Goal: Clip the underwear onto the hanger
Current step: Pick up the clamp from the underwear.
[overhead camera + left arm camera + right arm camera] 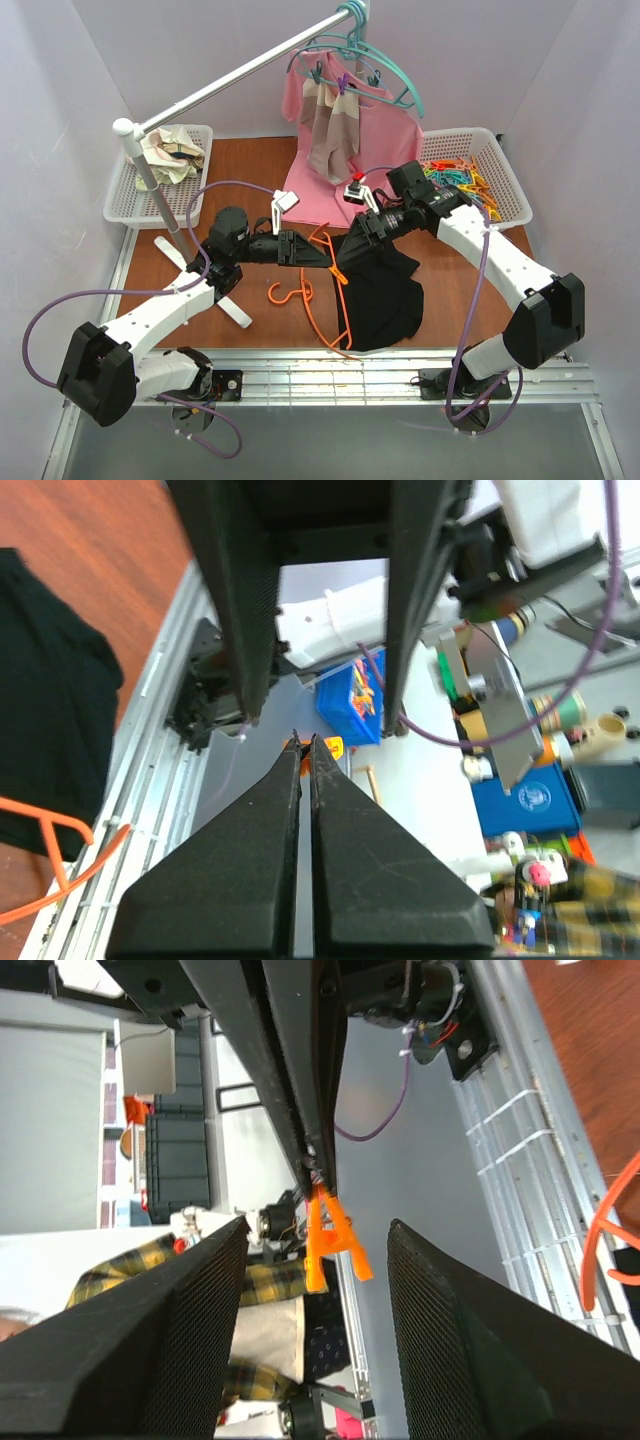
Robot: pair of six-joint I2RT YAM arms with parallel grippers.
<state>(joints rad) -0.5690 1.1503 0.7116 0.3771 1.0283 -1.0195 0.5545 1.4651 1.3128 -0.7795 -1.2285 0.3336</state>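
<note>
Two robot arms, each built of smooth white link shells joined by bulky black joint housings. The left arm fills the lower left of the frame and the right arm the right side. A thin purple cable loops loosely along each. Their jaws are black, wedge-shaped and finely textured.

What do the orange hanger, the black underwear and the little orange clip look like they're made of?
Hanger: probably plastic. It is a thin, stiff, evenly bright orange rod that keeps its hook shape.
Underwear: soft matte black cloth. It sags in folds with no shine.
Clip: orange plastic too, it seems, smooth with hard moulded edges.
</note>
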